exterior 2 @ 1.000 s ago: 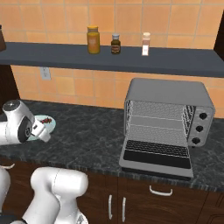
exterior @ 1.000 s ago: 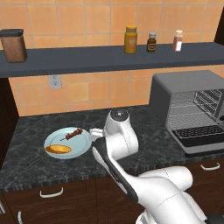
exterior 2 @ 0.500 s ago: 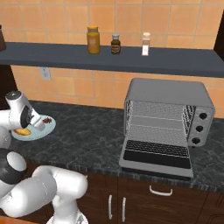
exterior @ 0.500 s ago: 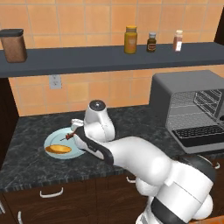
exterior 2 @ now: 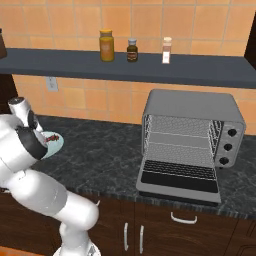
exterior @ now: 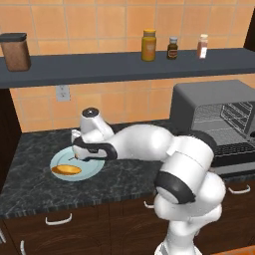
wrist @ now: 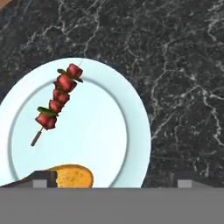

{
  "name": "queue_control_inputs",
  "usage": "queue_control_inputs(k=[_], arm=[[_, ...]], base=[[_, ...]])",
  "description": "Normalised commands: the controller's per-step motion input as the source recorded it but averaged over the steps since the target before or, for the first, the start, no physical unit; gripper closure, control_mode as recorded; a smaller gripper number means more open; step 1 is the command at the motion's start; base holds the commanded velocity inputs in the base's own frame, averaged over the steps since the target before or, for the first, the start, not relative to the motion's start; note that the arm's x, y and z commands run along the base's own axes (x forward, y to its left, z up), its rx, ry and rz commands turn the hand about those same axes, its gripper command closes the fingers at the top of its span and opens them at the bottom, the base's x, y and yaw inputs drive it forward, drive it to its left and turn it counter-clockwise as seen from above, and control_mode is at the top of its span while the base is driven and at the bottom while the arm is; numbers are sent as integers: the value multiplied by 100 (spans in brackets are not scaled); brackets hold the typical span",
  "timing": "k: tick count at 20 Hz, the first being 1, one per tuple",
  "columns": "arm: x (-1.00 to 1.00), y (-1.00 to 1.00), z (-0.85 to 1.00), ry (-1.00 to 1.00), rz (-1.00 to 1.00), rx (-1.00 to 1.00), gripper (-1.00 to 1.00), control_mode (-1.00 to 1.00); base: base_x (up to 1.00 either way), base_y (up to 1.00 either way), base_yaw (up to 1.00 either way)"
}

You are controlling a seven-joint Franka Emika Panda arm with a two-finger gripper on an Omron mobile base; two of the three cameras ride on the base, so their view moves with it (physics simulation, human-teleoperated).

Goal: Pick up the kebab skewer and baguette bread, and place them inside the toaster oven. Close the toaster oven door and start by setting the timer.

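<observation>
Open fingers above plate with kebab skewer

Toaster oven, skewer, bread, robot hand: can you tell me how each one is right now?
toaster oven: empty inside, racks bare.
toaster oven door: open, folded down flat.
kebab skewer: lying on the plate, not held.
baguette bread: lying on the plate beside the skewer, apart from it.
plate: on the dark counter, holding both foods.
hand: open, above the plate, holding nothing.

2 base views flank arm — hand view close above plate.
</observation>
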Motion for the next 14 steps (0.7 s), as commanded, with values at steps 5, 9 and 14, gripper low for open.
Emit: queue_control_inputs(k=[5,9,14], arm=[[65,29,-37,17,-11,0,-100,-100],[46,28,-38,6,0,0,-100,-100],[36,21,-17,11,0,-1,-100,-100]], base=[[0,0,0],[0,0,0],[0,0,0]])
